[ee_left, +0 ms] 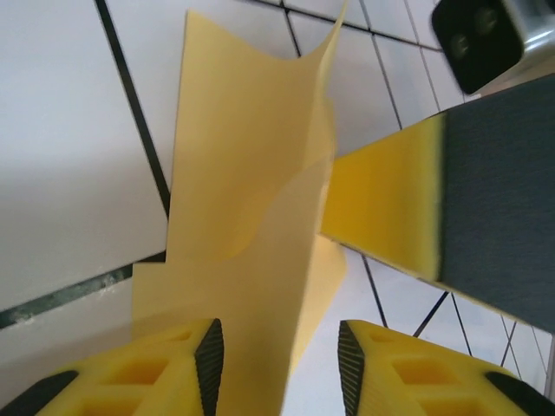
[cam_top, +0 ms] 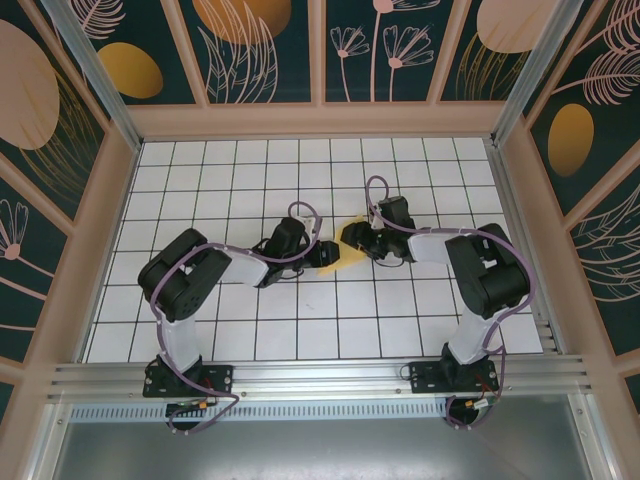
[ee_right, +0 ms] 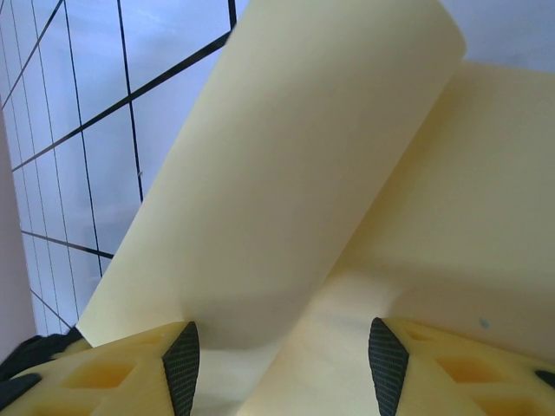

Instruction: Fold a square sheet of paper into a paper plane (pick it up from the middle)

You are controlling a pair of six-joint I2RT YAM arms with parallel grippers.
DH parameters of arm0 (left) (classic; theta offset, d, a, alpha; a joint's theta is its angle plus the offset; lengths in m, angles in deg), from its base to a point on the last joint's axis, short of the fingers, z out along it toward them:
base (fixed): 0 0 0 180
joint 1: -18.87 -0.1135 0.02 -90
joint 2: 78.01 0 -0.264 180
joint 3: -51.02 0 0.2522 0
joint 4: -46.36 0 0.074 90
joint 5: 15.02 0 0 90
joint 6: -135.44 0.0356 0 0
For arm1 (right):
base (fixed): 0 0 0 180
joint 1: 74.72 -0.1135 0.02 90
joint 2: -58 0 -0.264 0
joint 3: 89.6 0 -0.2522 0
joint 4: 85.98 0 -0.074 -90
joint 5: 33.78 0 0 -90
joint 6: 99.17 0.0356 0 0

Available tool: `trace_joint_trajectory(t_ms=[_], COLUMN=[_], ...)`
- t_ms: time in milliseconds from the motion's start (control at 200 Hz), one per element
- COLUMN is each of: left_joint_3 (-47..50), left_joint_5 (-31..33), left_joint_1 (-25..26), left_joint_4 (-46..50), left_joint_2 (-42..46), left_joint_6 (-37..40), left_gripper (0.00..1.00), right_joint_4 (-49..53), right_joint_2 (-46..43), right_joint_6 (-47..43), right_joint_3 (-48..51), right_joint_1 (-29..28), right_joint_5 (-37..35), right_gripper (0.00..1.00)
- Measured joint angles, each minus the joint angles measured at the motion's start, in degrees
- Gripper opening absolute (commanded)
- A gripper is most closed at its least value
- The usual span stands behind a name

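Paper sheet (ee_left: 243,173) upright, right jaws alongside

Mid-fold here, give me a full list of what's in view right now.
sheet of paper: one, yellow, creased and curled, table centre
table: one, white with black grid, under everything
wall panels: several, dark floral print, around the table
rail: one, silver, near edge
left gripper: one, yellow and black, open, paper in the gap
right gripper: one, yellow and black, open, paper in the gap
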Motion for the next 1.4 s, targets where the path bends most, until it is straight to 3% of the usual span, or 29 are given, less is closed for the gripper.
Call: trace_joint_trajectory(t_ms=[385, 756, 1066, 1396], left_joint_3=[2.29, 0.70, -1.44, -2.08], left_joint_5=[6.45, 15.30, 16.33, 16.33], left_joint_1=[1.25, 5.20, 5.31, 5.95], left_joint_4=[4.09, 13.05, 15.15, 16.39], left_joint_2=[5.44, 5.51, 5.49, 5.16], left_joint_6=[4.66, 8.48, 9.66, 9.86], left_gripper=[0.44, 0.27, 0.23, 0.25], right_joint_4=[1.09, 1.86, 1.86, 1.86], right_joint_2=[0.39, 0.68, 0.81, 0.85], right_joint_6=[0.44, 0.68, 0.85, 0.87], right_joint_3=[-0.92, -1.44, -1.55, -1.57], right_joint_1=[0.00, 0.00, 0.00, 0.00], right_joint_5=[-0.55, -0.57, -0.57, -0.57], right_gripper=[0.56, 0.56, 0.56, 0.56])
